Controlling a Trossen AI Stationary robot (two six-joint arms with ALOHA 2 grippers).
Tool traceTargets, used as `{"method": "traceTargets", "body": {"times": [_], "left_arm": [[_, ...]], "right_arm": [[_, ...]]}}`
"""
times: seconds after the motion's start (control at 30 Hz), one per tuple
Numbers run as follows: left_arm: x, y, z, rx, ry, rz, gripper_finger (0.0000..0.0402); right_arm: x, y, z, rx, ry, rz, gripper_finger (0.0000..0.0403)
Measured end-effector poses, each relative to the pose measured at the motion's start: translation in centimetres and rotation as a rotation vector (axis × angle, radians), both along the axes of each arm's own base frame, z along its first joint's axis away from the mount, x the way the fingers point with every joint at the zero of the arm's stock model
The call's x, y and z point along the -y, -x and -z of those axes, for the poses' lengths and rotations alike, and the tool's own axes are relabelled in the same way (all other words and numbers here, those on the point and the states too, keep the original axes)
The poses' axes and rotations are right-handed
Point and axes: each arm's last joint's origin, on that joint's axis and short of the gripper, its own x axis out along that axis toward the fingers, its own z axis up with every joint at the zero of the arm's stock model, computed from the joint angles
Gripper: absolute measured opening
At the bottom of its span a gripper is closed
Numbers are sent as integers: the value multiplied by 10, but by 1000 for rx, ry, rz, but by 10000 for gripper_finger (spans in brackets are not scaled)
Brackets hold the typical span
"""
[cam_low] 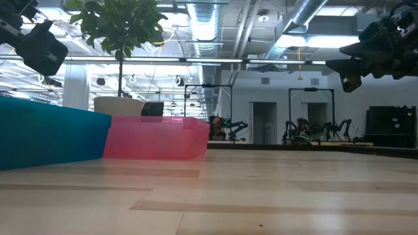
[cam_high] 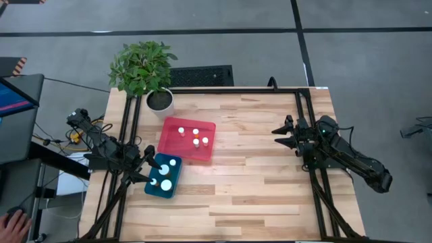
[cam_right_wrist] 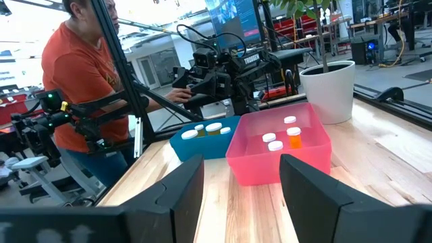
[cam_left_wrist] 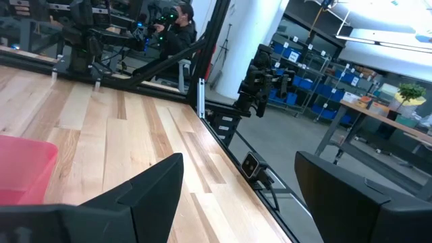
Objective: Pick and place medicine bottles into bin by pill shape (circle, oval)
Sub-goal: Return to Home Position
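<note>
The left gripper hangs with its fingers spread and empty, right beside the blue bin, which holds white-capped medicine bottles. Just past it, toward the right gripper, sits the pink bin with four more. The right gripper is likewise spread and empty, well apart from both bins.

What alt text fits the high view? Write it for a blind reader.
A wooden table holds a pink bin and a blue bin, each with white-capped medicine bottles inside. The left gripper is by the blue bin, the right gripper at the table's right edge, both with jaws open. A potted plant stands at a far corner.
</note>
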Motion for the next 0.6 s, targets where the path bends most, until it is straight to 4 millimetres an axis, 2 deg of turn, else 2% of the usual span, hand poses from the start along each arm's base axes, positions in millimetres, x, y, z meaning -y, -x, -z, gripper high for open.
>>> {"method": "traceTargets", "body": {"times": [0.6], "left_arm": [[0,0,0,0,0,0,277]], "right_arm": [[0,0,0,0,0,0,206]]}}
